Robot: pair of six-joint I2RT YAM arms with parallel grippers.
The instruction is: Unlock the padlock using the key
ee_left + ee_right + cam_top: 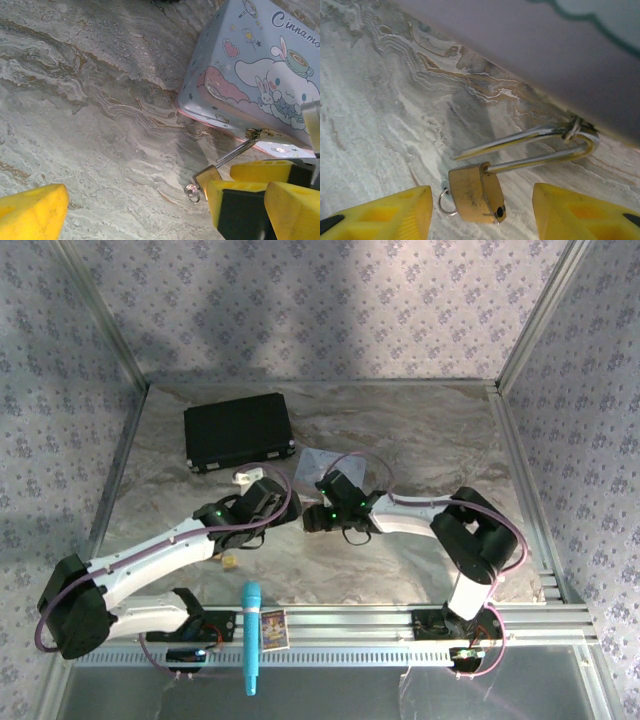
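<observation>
**PADLOCK AT THE TIN HASP: HAZARDS BEFORE THE NEXT MOVE**

**Location.** The padlock (475,192) lies on the marbled bench (380,110) just beside the Cinnamoroll tin (250,65). Its shackle (535,161) is threaded through the tin's hasp (574,131). One shackle leg ends free of the brass body, so the lock appears already released. The key (444,199) shows as a small silvery ring touching the base end of the body; its blade cannot be made out.

**Tool state.** The right tool (481,197) stands wide, with one yellow finger on each side of the body and clear of it. The left tool (167,205) is likewise wide and empty, close beside the right tool.

**Hazards.**
1. Closing the right tool along the shackle axis may press the free leg back into its hole and relock the padlock.
2. A finger brushing the ring may twist the key or pull it out. A part this small would be hard to pick up again.
3. Pulling the body away before the shackle clears the hasp would likely drag the tin across the bench.
4. Both tools work in the same small space, so an uncoordinated approach risks finger-to-finger contact.
</observation>
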